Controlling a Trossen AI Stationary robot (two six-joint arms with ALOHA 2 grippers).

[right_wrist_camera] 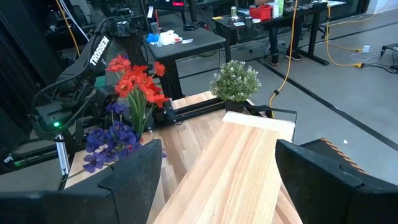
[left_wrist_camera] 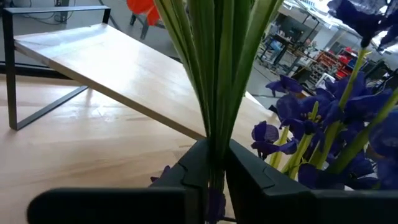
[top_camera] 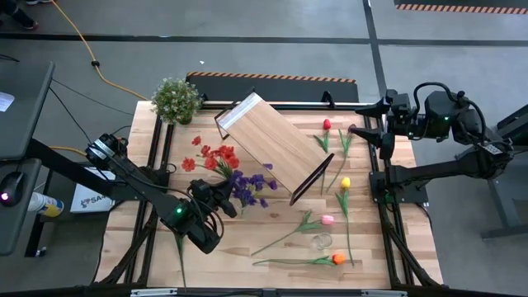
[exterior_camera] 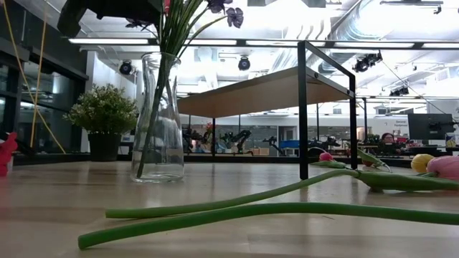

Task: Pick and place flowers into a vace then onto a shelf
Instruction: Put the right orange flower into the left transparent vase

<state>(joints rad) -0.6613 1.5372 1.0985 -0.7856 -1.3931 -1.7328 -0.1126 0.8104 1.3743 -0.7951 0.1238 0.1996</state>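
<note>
**A:** Left gripper (left_wrist_camera: 214,171) is clamped on a bunch of stems (left_wrist_camera: 217,74), red (top_camera: 213,157) flowers (top_camera: 250,185) only, held near the table's left-middle. Biggest risk imo: the bunch fans out, so stems could catch the vase (exterior_camera: 159,122) rim and tip it, since it's tall and narrow.

**B:** Vase already seems to have stems in it, hard to tell which. Shelf (top_camera: 271,143) sits empty mid-table. Tulips (top_camera: 327,219) lie loose on the table. Right gripper (right_wrist_camera: 217,180) hovers wide open, empty, to the right of the shelf.
</note>
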